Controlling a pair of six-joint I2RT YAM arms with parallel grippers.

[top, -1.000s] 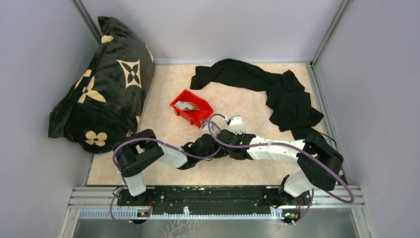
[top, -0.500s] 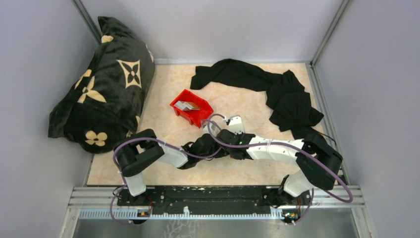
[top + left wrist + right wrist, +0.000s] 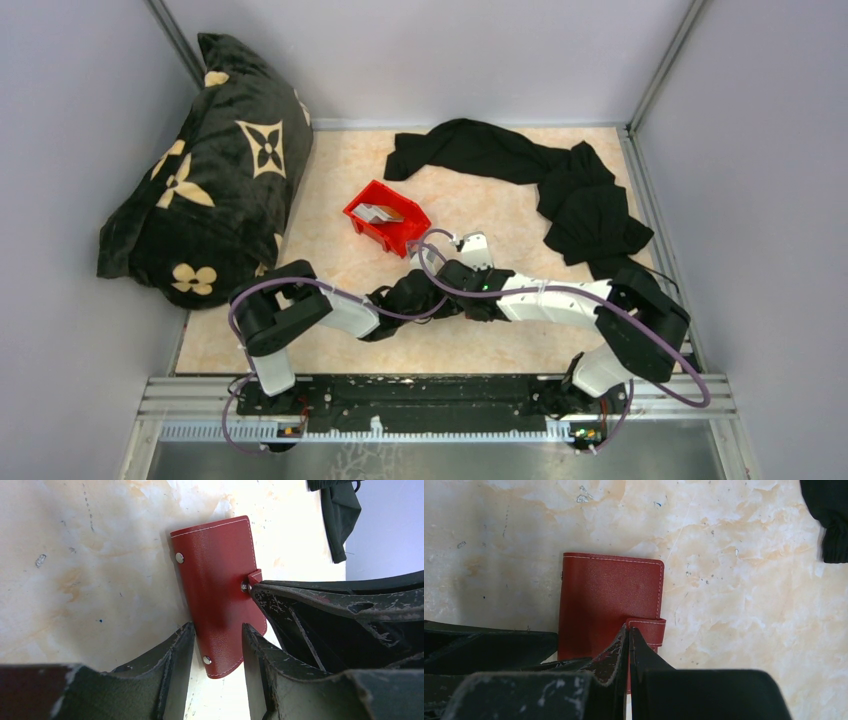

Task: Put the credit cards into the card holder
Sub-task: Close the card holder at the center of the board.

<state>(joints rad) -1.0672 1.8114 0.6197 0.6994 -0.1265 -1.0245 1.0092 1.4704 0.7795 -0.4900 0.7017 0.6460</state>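
The card holder (image 3: 217, 580) is a dark red wallet lying closed on the marble table, also seen in the right wrist view (image 3: 606, 605). My left gripper (image 3: 217, 627) is open over its near end, one fingertip at its left edge and the other above its surface. My right gripper (image 3: 629, 628) is shut, its tips touching the strap tab (image 3: 651, 630) by the snap. In the top view both grippers crowd together mid-table and hide the holder. Pale credit cards (image 3: 377, 212) lie in the red bin (image 3: 405, 235) just beyond the grippers.
A black cushion with cream flowers (image 3: 200, 170) fills the back left corner. A black garment (image 3: 540, 175) sprawls across the back right and shows at the edge of the wrist views (image 3: 831, 520). Grey walls enclose the table.
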